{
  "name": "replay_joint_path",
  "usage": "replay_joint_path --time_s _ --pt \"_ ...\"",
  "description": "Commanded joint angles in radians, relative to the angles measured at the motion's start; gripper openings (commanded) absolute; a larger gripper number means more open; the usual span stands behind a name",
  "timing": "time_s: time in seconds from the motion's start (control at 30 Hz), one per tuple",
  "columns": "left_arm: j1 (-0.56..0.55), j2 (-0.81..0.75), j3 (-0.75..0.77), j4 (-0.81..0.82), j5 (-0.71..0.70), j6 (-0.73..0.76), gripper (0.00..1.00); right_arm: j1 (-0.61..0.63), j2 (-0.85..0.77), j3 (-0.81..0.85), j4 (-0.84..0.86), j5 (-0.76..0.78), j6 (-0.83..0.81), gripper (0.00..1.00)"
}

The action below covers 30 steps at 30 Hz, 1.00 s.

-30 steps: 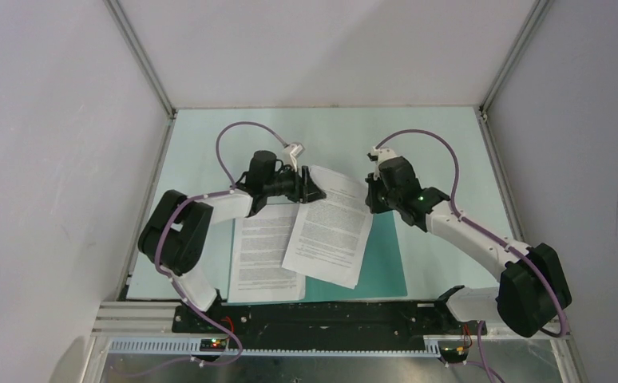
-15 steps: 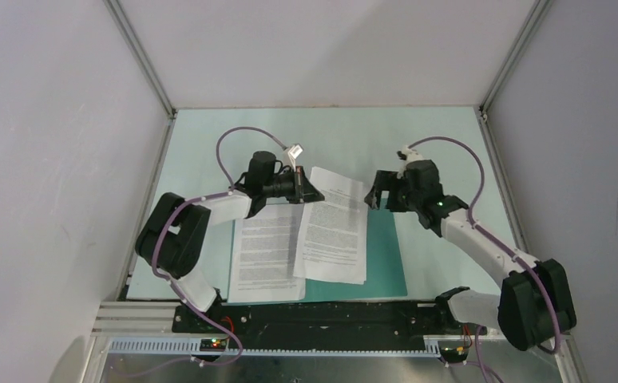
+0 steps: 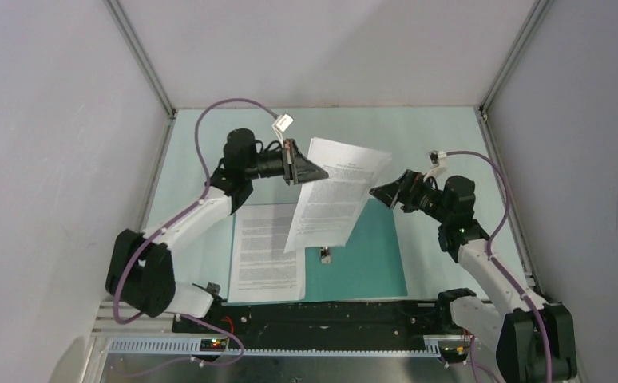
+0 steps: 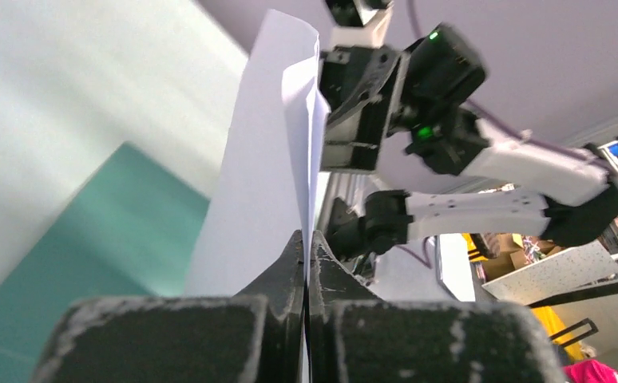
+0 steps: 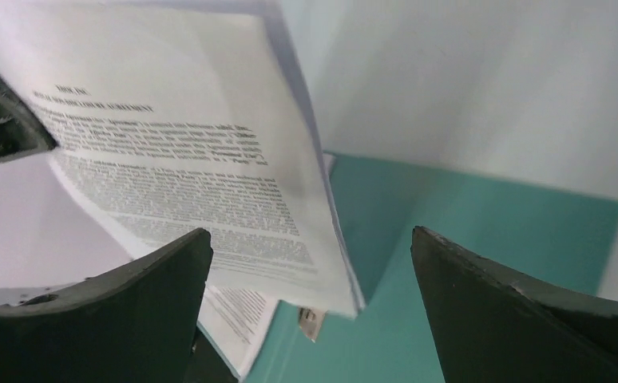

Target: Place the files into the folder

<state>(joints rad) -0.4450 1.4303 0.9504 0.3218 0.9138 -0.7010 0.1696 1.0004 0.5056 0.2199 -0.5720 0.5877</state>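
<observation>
now left hand clamps a few sheets above the folder; right hand open beside it. lower flat, edge toward what looks like the clip.

White files printed with dense black text; dark teal-green folder; pale mint table

A few white paper sheets of dense black print hang in the air together, tilted with their far edge highest, above the thin dark teal rectangular folder. The folder lies flat, its small metal clip exposed. Another white printed sheet lies flat against the folder's left side.
</observation>
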Motion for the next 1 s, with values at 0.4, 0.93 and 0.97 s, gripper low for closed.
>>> replay_joint_path --time_s 0.4,0.93,0.97 --pt "-0.040 -0.243 0.199 0.027 0.077 -0.158 0.00 -0.042 -0.129 -0.043 0.708 -0.207 0.255 0.99" --pt "-0.026 -0.179 0.247 0.028 -0.038 -0.156 0.00 0.106 -0.076 0.027 0.819 -0.271 0.415 0.90" --pt "-0.018 -0.176 0.239 0.028 -0.049 -0.152 0.00 0.107 -0.085 0.027 0.789 -0.274 0.420 0.86"
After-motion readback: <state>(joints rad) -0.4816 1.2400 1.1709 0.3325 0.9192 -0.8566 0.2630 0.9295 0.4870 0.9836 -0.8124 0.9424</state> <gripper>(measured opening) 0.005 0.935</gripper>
